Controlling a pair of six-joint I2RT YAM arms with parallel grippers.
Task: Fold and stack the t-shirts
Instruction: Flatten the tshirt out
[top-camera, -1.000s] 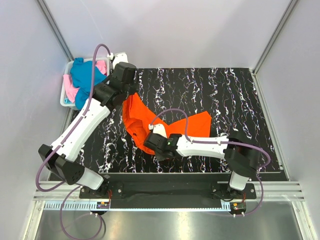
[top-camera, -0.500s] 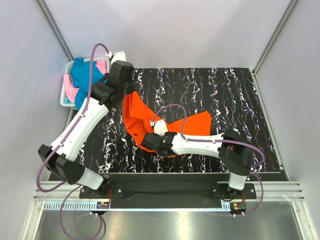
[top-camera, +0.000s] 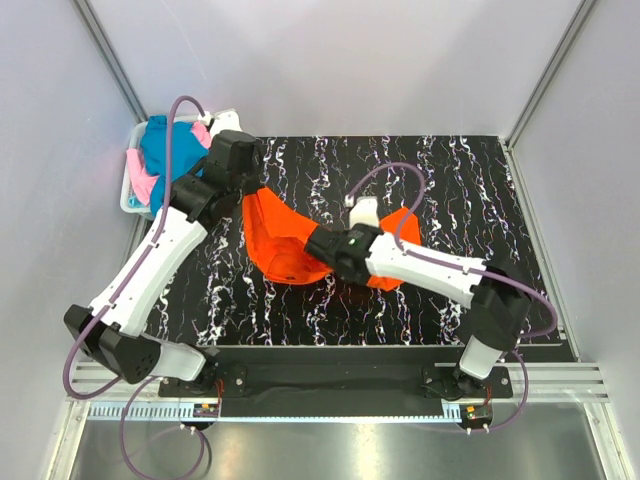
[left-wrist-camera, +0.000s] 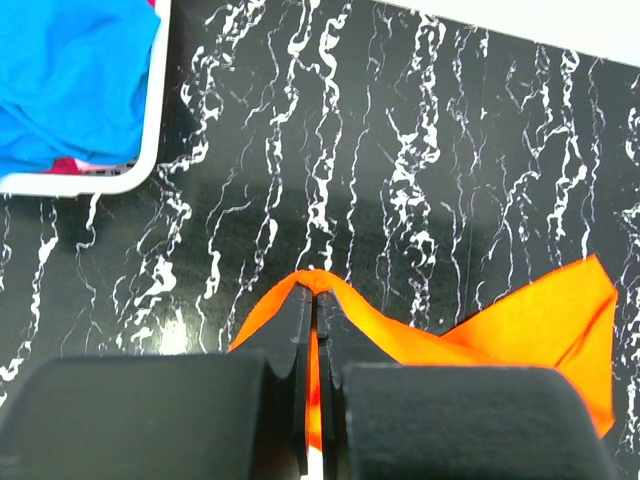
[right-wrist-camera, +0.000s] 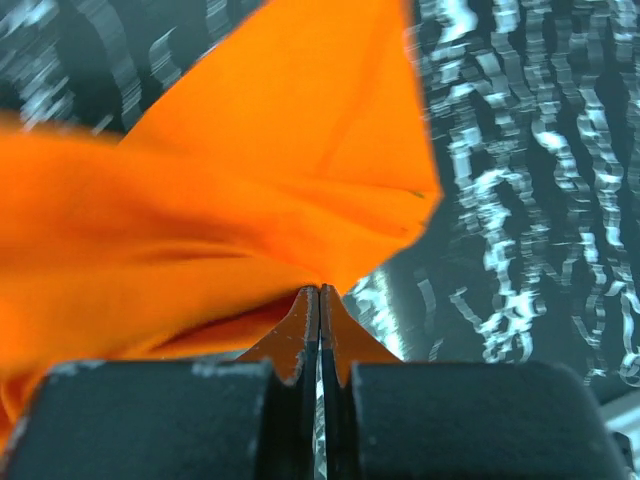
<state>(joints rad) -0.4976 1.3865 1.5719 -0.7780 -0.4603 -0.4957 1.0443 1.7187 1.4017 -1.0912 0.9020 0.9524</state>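
The orange t-shirt (top-camera: 285, 238) hangs bunched between my two grippers over the middle of the black marbled mat (top-camera: 450, 180). My left gripper (top-camera: 248, 190) is shut on its far left edge; the cloth shows pinched between the fingers in the left wrist view (left-wrist-camera: 318, 292). My right gripper (top-camera: 318, 243) is shut on another edge of the same shirt (right-wrist-camera: 230, 190), lifted above the mat, as the right wrist view (right-wrist-camera: 320, 292) shows. The teal-blue t-shirt (top-camera: 165, 150) and the pink t-shirt (top-camera: 142, 185) lie crumpled in the white basket (top-camera: 128, 200).
The white basket stands off the mat's far left corner, and its rim (left-wrist-camera: 150, 150) shows in the left wrist view with the teal-blue cloth (left-wrist-camera: 70, 80). Grey walls and metal posts close the table in on three sides.
My right gripper has moved from the mat's near edge up and toward the far right, carrying the shirt's near edge with it. My left gripper has shifted slightly toward the far left.
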